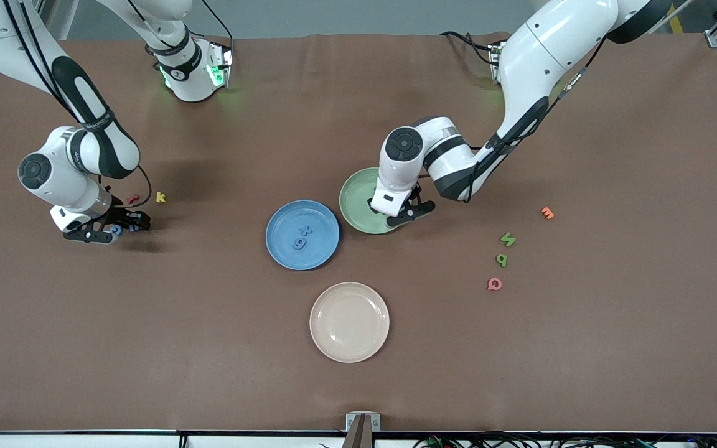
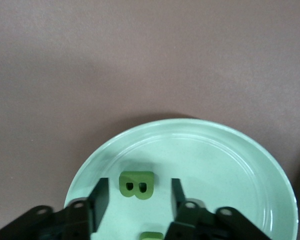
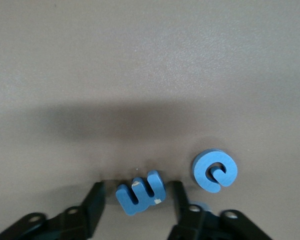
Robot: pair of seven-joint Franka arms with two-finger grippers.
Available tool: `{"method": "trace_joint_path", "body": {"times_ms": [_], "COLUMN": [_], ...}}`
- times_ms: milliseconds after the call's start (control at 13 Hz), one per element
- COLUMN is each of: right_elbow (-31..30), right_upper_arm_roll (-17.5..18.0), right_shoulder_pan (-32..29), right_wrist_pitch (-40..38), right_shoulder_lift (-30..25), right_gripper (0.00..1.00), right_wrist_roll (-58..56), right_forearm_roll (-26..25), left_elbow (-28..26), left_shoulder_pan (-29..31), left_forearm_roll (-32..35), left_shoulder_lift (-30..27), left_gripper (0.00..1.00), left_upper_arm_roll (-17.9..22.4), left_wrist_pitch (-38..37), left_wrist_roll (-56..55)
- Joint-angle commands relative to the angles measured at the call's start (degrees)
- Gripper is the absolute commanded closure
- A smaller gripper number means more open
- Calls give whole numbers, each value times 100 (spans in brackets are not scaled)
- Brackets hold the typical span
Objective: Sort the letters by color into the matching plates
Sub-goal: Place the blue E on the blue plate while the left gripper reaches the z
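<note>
My left gripper [image 2: 139, 186] hangs low over the light green plate [image 1: 355, 193], open, its fingers on either side of a green letter [image 2: 136, 184] that lies flat in the plate and touches neither. A second green letter [image 2: 152, 236] shows at the frame's edge. My right gripper [image 3: 136, 190] is down at the table toward the right arm's end, open around a blue letter [image 3: 140, 192] lying on the cloth, with a gap at one finger. A round blue letter [image 3: 215, 170] lies beside it. The blue plate [image 1: 284, 218] holds two blue letters [image 1: 302, 237].
Two green letters [image 1: 505, 249] lie toward the left arm's end, with an orange letter [image 1: 547, 213] and a pink one [image 1: 494, 284]. A yellow letter [image 1: 160, 197] and a red one [image 1: 132, 199] lie by the right gripper. The cream plate [image 1: 349, 322] sits nearest the camera.
</note>
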Motion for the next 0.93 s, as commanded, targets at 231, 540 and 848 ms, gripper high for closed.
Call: {"method": "trace_joint_path", "body": {"times_ms": [231,540,848], "right_elbow": [0,149,613], "right_upper_arm_roll": [55,72,362], "right_shoulder_pan": [75,1100,2673], "right_wrist_pitch": [37,-629,-763], "right_shoulder_lift": [2,-411,-412], "right_gripper": [100,100,100], "right_wrist_roll": [124,1675,4582], "right_forearm_roll": [-8,-8,1], "left_elbow": [-95,-692,-1334], "left_shoulder_pan": [588,1993,2970], "left_forearm_roll": [-19,-11,69], "left_shoulder_lift": [-467,-687,-1108], "left_gripper": [1,1,1], "left_upper_arm_roll": [-170,-856,-1050], "left_wrist_pitch": [-411,-420,-420], "left_wrist_roll": [541,1631,2966]}}
